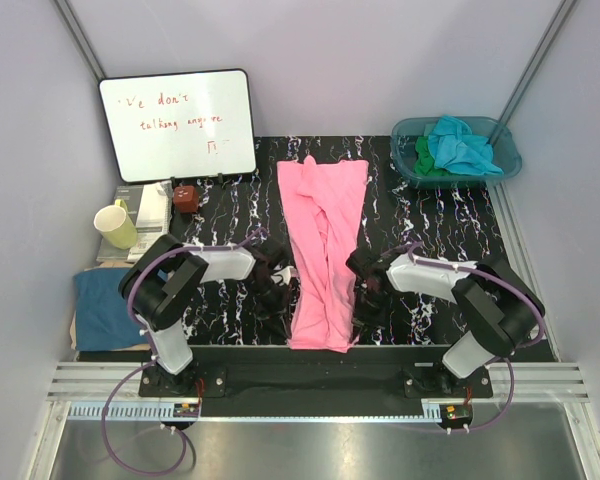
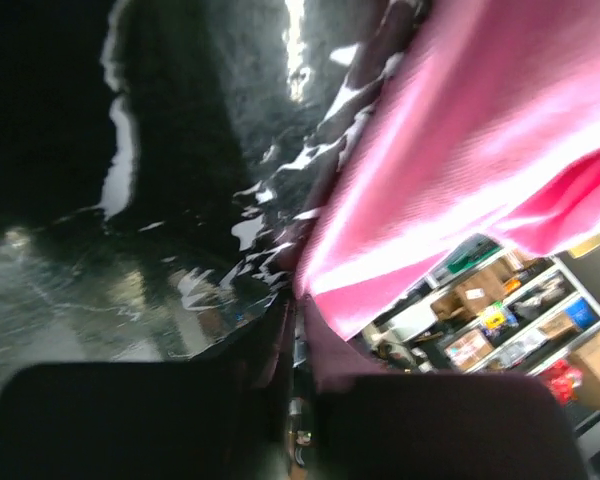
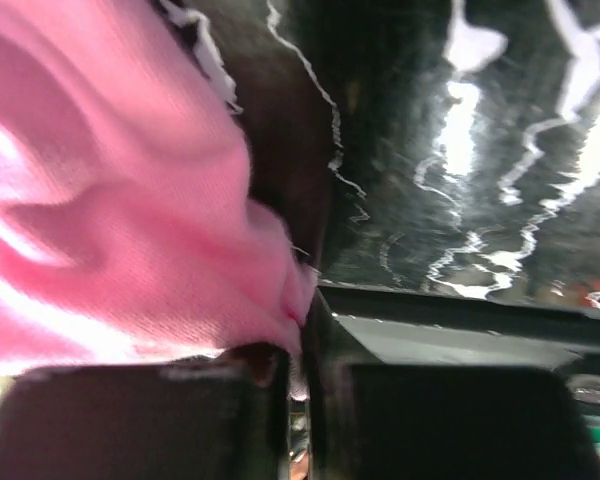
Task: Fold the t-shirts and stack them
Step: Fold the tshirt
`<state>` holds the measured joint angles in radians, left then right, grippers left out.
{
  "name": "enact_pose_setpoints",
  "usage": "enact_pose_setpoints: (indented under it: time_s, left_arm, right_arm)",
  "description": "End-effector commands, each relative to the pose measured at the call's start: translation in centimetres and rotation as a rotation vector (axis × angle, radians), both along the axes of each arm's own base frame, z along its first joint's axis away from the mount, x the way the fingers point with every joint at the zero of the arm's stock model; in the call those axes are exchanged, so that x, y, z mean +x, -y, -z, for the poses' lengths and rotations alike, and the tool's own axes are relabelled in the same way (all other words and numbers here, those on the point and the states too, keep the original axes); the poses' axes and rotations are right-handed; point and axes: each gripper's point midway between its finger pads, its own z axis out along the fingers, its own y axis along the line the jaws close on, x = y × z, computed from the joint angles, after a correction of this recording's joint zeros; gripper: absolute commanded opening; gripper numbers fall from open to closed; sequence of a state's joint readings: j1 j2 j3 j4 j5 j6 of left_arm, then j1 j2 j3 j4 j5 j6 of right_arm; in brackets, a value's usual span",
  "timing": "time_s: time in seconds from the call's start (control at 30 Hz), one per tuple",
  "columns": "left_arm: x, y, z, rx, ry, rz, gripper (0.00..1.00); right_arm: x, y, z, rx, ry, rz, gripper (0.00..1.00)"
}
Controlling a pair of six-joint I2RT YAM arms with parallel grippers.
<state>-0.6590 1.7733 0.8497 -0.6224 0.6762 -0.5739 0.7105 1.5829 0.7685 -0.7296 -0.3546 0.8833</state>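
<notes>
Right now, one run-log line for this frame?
phase: fold pink t-shirt | left claw: shut on its left edge | right claw: shut on its right edge | basin: turquoise t-shirt, green t-shirt inside

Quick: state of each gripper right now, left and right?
Left gripper: closed, pinching one side edge of the pink t-shirt.
Right gripper: closed, pinching the pink t-shirt's other side edge.

Overhead plus close-ups on pink t-shirt point(image 1: 325, 240)

The pink t-shirt point(image 1: 325, 250) is soft matt knit cloth, the black veined table point(image 1: 440, 215) glossy, the teal basin point(image 1: 508, 160) translucent plastic.
</notes>
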Motion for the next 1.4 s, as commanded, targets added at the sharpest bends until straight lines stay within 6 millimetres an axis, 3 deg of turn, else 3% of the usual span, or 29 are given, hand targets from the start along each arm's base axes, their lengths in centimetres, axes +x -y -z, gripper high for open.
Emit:
enact_pose_setpoints:
  time_s: [0.0, 0.07, 0.1, 0.13, 0.17, 0.2, 0.27, 0.33, 0.4, 0.43, 0.47, 0.5, 0.53, 0.57, 0.63, 0.67, 0.8, 0.97, 1.1, 1.23, 1.37]
  left_arm:
    - [0.3, -1.3, -0.4, 0.078, 0.044, 0.023, 0.55]
    - [1.5, -1.3, -1.5, 0.088, 0.112, 0.04, 0.77]
    - [2.3, -1.1, -2.6, 0.071, 0.164, 0.041, 0.9]
    - [3.5, -0.5, -3.6, 0.058, 0.216, 0.038, 0.94]
    - [4.3, -0.4, -4.5, 0.056, 0.265, 0.039, 0.95]
    - [5.1, -0.1, -5.0, 0.051, 0.293, 0.033, 0.97]
    - [7.2, 0.9, -6.2, 0.039, 0.345, 0.015, 0.97]
    - [9.5, 1.7, -7.3, 0.026, 0.391, -0.005, 0.94]
    - [11.3, 2.0, -6.6, 0.04, 0.388, -0.016, 0.9]
    - [13.6, 2.2, -7.5, 0.027, 0.418, -0.048, 0.89]
    - [14.5, 2.3, -6.7, 0.032, 0.396, -0.054, 0.88]
    - [15.6, 2.2, -6.6, 0.034, 0.398, -0.07, 0.86]
    - [17.9, 2.0, -7.4, 0.026, 0.427, -0.106, 0.86]
    - [18.8, 1.8, -6.3, 0.043, 0.397, -0.118, 0.86]
    - [21.8, 1.1, -6.7, 0.038, 0.41, -0.175, 0.87]
    - [22.3, 1.0, -5.5, 0.041, 0.368, -0.185, 0.87]
    - [25.7, 0.5, -4.9, 0.038, 0.362, -0.235, 0.84]
    - [26.7, 1.4, -3.5, 0.025, 0.323, -0.243, 0.75]
    - [27.5, 1.8, -3.0, 0.019, 0.32, -0.248, 0.72]
    - [27.8, 2.1, -2.1, 0.015, 0.301, -0.248, 0.66]
    - [28.4, 2.5, -1.5, 0.009, 0.292, -0.252, 0.46]
  right_arm:
    - [0.2, 1.8, -0.8, -0.074, 0.026, -0.082, 0.3]
    - [1.1, 1.5, -2.2, -0.065, 0.068, -0.116, 0.45]
    - [1.5, 1.5, -2.8, -0.065, 0.088, -0.125, 0.58]
    - [2.4, 1.1, -4.4, -0.045, 0.133, -0.131, 0.62]
    - [3.0, 1.2, -5.0, -0.052, 0.17, -0.143, 0.66]
    - [3.4, 1.2, -5.7, -0.058, 0.198, -0.146, 0.76]
    - [5.1, 1.2, -7.6, -0.063, 0.285, -0.153, 0.81]
    - [6.5, 0.9, -9.0, -0.052, 0.337, -0.155, 0.81]
    - [7.4, 0.2, -9.7, -0.036, 0.365, -0.183, 0.81]
    - [8.3, -0.6, -10.1, -0.022, 0.374, -0.194, 0.8]
    - [8.4, -1.4, -10.4, 0.01, 0.362, -0.212, 0.8]
    - [8.5, -2.0, -9.9, 0.017, 0.338, -0.229, 0.8]
    - [9.2, -3.1, -10.6, 0.055, 0.363, -0.242, 0.8]
    - [9.0, -4.0, -10.8, 0.071, 0.371, -0.281, 0.8]
    - [9.5, -5.1, -11.1, 0.075, 0.397, -0.315, 0.8]
    - [9.2, -5.6, -11.2, 0.078, 0.405, -0.347, 0.79]
    - [8.4, -7.2, -10.9, 0.083, 0.413, -0.413, 0.73]
    - [5.5, -11.4, -10.0, 0.13, 0.398, -0.551, 0.69]
    - [3.0, -13.5, -7.3, 0.106, 0.343, -0.656, 0.65]
    - [1.6, -14.0, -5.1, 0.075, 0.293, -0.704, 0.6]
    - [1.4, -12.6, -2.7, -0.013, 0.259, -0.71, 0.56]
